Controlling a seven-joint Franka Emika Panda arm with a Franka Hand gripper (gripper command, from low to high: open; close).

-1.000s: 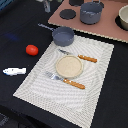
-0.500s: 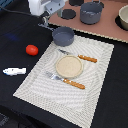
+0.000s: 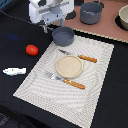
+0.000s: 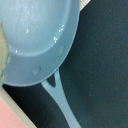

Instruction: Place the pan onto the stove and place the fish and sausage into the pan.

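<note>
1. The gripper [image 3: 48,25] hangs over the far side of the worktop, just above the handle side of the pan [image 3: 63,36]. It is spread wide.
2. The pan sits on the far edge of the woven placemat [image 3: 100,75], beside the stove [image 3: 107,27] but not on it. In the wrist view the pan [image 4: 35,40] is empty, and its thin handle [image 4: 62,97] runs out over the black tabletop.
3. The sausage [image 3: 32,49] lies on the black top near the exterior view's left edge, apart from the placemat.
4. The fish [image 3: 14,71] lies nearer the front, also toward that left edge, well apart from the pan.
5. A grey pot [image 3: 92,12] stands on the stove at the far edge.
6. A round plate [image 3: 69,66] rests mid-placemat, between a knife [image 3: 80,57] and a fork [image 3: 66,80] with orange handles.
</note>
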